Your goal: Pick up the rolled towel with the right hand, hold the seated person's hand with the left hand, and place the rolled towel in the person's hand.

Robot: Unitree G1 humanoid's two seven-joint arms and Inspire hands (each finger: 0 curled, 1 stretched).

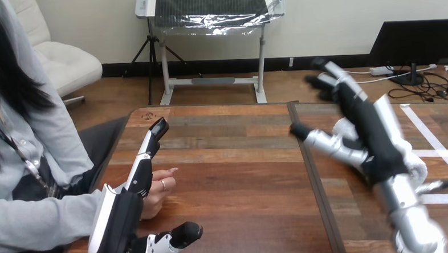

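Note:
The white rolled towel (pixel 415 165) lies on the table's right part, mostly hidden under my right hand (pixel 376 131). That hand hovers over it, open, with straight fingers pointing up and away and the thumb spread to the left. My left hand (pixel 120 216) is at the lower left, open, its fingers stretched forward above the table and its thumb out to the right. The person's hand (pixel 159 192) is loosely curled against the inner side of my left hand, between its fingers and thumb. My fingers are not curled round it.
The wooden table (pixel 235 177) has a seam running front to back right of its middle. The person sits at the left edge, forearm reaching over the table's near left corner. White tape lines mark the table's far right.

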